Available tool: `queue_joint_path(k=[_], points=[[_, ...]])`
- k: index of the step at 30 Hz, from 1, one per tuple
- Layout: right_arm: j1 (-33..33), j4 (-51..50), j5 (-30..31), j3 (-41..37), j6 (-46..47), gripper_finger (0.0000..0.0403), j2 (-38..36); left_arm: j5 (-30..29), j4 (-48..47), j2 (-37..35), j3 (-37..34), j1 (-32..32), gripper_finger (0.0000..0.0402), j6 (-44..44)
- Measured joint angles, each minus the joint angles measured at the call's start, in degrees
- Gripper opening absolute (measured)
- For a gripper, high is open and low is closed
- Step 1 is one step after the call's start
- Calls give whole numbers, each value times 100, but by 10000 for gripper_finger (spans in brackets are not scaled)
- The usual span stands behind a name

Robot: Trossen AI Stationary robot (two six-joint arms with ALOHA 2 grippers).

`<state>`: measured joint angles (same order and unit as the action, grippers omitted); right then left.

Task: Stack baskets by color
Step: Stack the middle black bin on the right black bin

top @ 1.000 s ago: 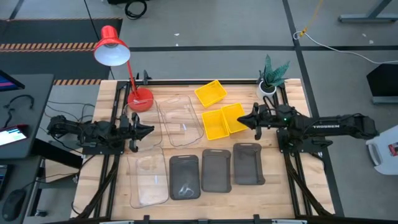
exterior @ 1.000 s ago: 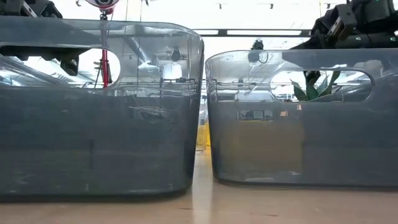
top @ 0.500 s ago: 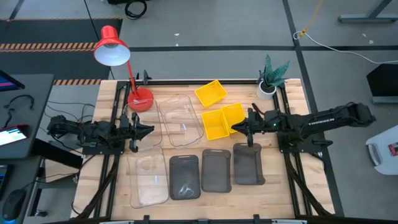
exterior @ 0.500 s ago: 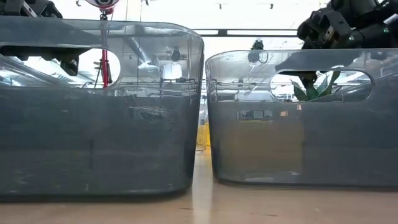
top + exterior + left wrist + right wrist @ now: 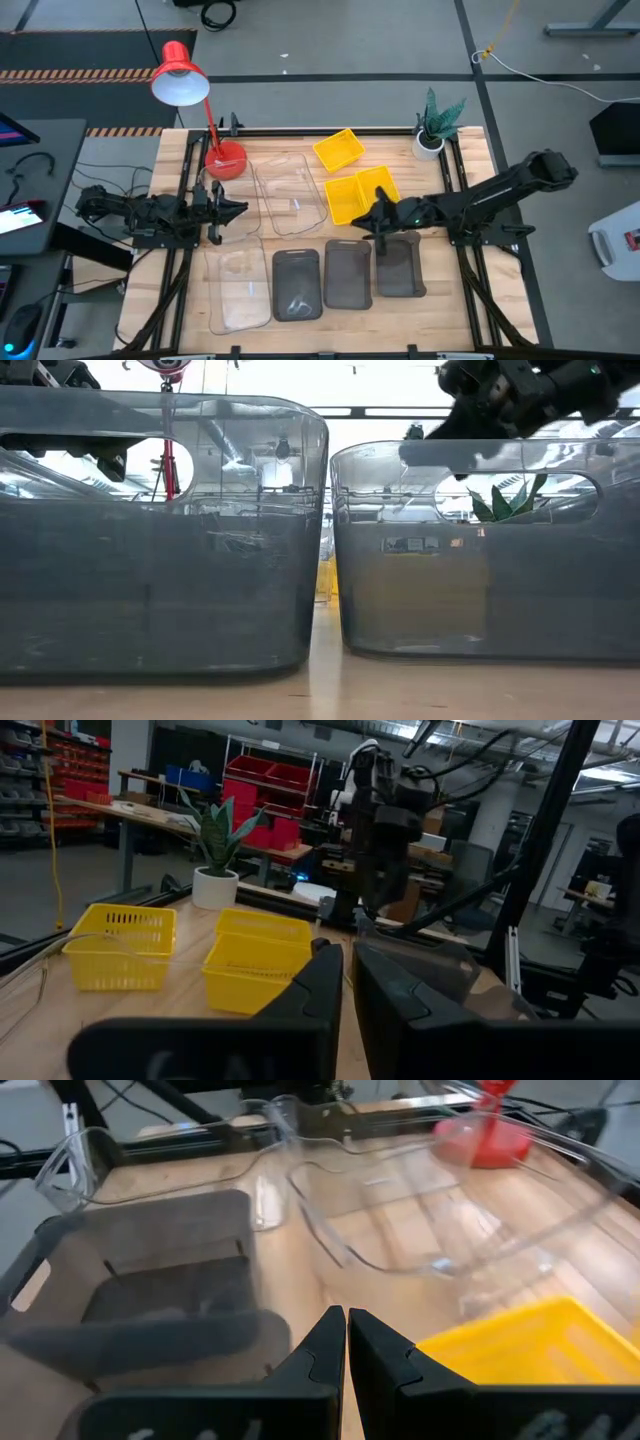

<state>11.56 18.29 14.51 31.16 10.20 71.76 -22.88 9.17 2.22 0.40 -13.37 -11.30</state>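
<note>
Three yellow baskets stand at the table's far middle: one apart (image 5: 338,149) and two side by side (image 5: 345,200) (image 5: 376,186). Three clear baskets (image 5: 290,190) (image 5: 238,287) sit on the left. Three dark grey baskets (image 5: 297,284) (image 5: 347,274) (image 5: 399,264) line the near side. My right gripper (image 5: 364,222) moves shut over the gap between the yellow pair and the grey row; in its wrist view (image 5: 346,1325) a yellow basket (image 5: 520,1345) and a grey basket (image 5: 150,1280) flank it. My left gripper (image 5: 230,208) waits shut at the left (image 5: 347,982).
A red desk lamp (image 5: 190,95) stands at the far left corner and a small potted plant (image 5: 436,128) at the far right. In the low view two grey baskets (image 5: 160,530) (image 5: 490,550) fill the foreground, with my right arm (image 5: 510,390) above them.
My right gripper has reached out from the table's right side toward the left and near edges. It passed over the yellow pair and is still moving above their near rim, tipping and rolling a little. Its fingers stayed shut. No basket has moved.
</note>
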Motion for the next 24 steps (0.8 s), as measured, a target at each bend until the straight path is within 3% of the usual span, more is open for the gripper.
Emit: queue_joint_path(k=[9, 14, 24], points=[[332, -325, 0, 1266, -124, 23, 1158, 1, -1, 0, 0, 0, 28, 3], [491, -1139, 4, 2010, 21, 26, 1674, 1, -5, 1, 0, 2, 35, -1], [801, -2526, -65, 3359, 248, 82, 2473, 1, -2, 2, 0, 2, 28, 1]])
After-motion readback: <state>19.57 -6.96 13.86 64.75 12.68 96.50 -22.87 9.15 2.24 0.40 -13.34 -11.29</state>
